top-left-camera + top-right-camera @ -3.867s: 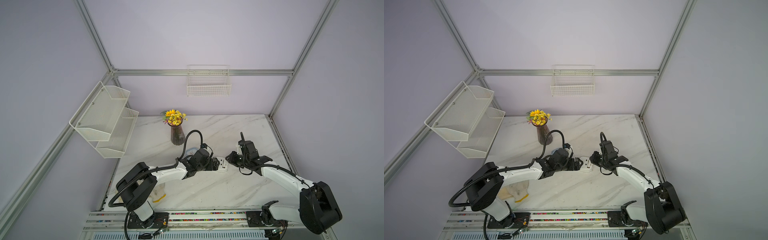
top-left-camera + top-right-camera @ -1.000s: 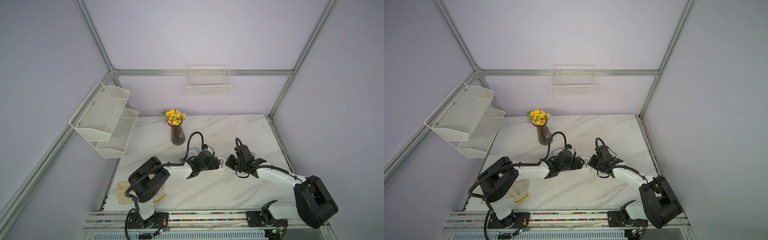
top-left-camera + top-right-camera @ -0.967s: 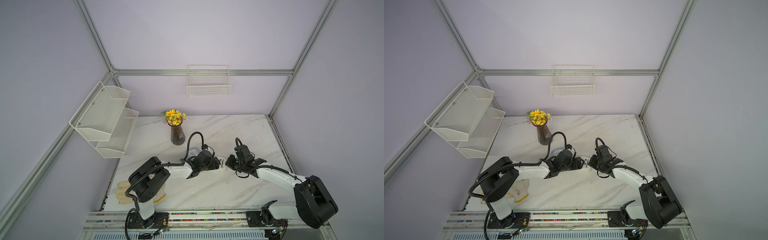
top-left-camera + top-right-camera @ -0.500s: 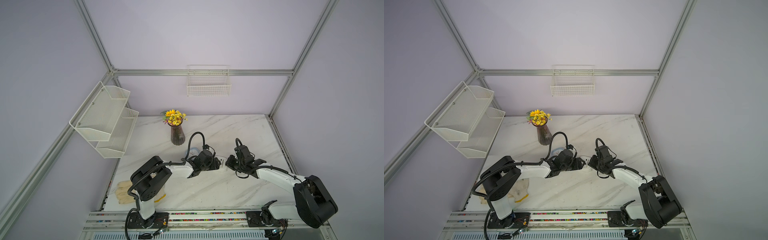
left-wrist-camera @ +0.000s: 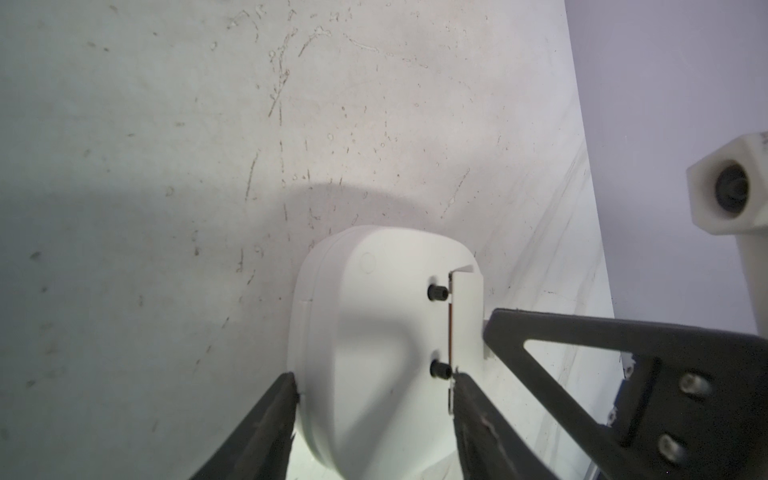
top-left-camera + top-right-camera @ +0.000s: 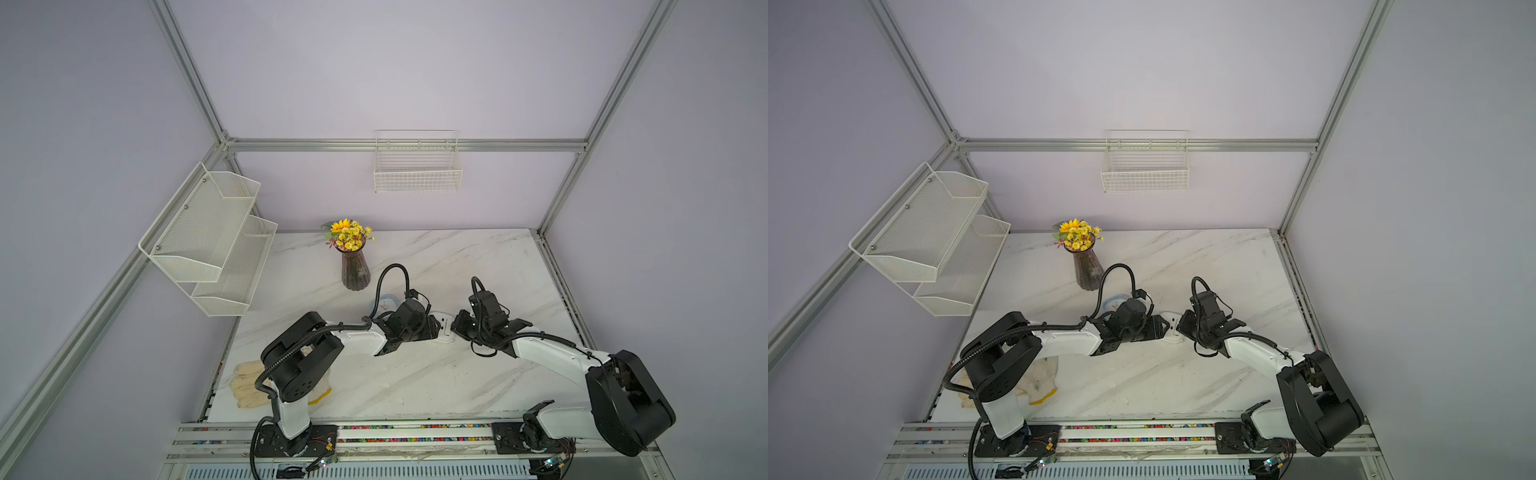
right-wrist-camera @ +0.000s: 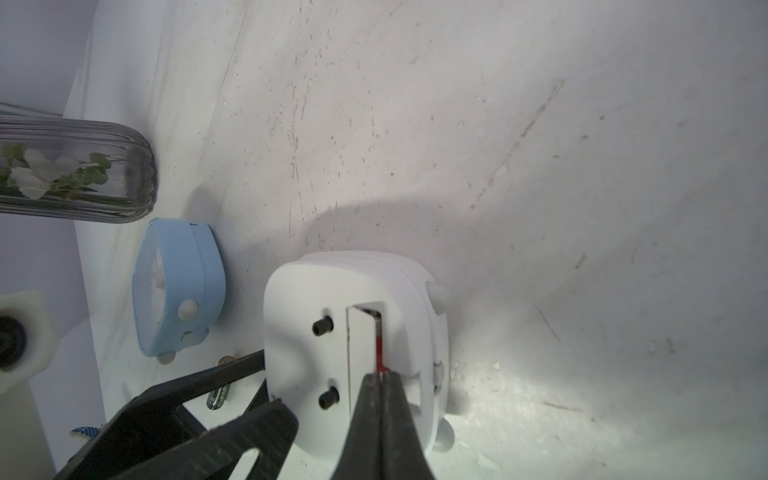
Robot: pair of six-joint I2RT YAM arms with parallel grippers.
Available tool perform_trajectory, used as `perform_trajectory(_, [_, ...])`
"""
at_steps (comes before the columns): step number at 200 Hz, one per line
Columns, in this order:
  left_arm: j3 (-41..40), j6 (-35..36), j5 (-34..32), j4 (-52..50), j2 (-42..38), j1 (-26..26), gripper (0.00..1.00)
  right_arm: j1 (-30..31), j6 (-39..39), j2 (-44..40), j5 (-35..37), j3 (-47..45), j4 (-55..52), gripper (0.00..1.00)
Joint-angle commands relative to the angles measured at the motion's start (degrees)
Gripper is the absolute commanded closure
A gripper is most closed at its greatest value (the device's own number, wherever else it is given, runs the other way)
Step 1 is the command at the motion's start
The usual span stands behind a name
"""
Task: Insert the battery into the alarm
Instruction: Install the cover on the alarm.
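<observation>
The white alarm (image 5: 374,332) lies on the marble table between both arms, its back with two black knobs showing (image 7: 307,291). My left gripper (image 5: 374,382) is closed around it: one finger rests on the rim, the other on the back by the lower knob. My right gripper (image 7: 379,376) is shut, its tips pressed at the edge of the battery cover (image 7: 363,345), where a thin red strip (image 7: 379,349) shows in the slot. A loose battery (image 7: 219,395) lies on the table behind the left fingers. In both top views the grippers meet at the alarm (image 6: 444,328) (image 6: 1173,328).
A light blue clock (image 7: 174,286) stands beside the alarm, with a glass vase of flowers (image 6: 355,270) just beyond it. Cloth gloves (image 6: 249,384) lie near the left arm's base. Wire racks (image 6: 212,241) hang on the left and back walls.
The left jaws have narrowed onto the alarm over the last second. The right gripper has stayed shut at the battery cover. Earlier still, both arms drew in closer to the alarm.
</observation>
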Motion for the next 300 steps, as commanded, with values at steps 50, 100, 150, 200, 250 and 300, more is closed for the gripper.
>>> perform_trajectory(50, [1.31,-1.44,1.21,3.41,0.18,0.03,0.4,0.42,0.54,0.6,-0.86,-0.84,2.91,1.0])
perform_trajectory(100, [1.0,-1.57,1.38,3.49,-0.07,0.03,0.41,0.43,0.62,2.31,0.22,-0.63,2.04,1.0])
perform_trajectory(150, [1.0,-1.92,1.96,3.42,0.17,-0.05,0.41,0.42,0.7,2.84,0.59,0.33,2.21,1.0])
perform_trajectory(200, [0.66,-2.18,2.22,3.5,0.25,-0.36,0.41,0.5,0.9,2.73,1.39,0.7,1.74,1.0])
perform_trajectory(250, [0.59,-2.36,2.09,3.7,0.14,-0.49,0.41,0.41,1.82,3.07,-0.64,-0.22,2.18,1.0])
perform_trajectory(300, [0.04,-2.4,1.33,3.76,-0.19,-0.49,0.41,0.5,0.94,1.2,3.3,-0.95,-0.02,1.0])
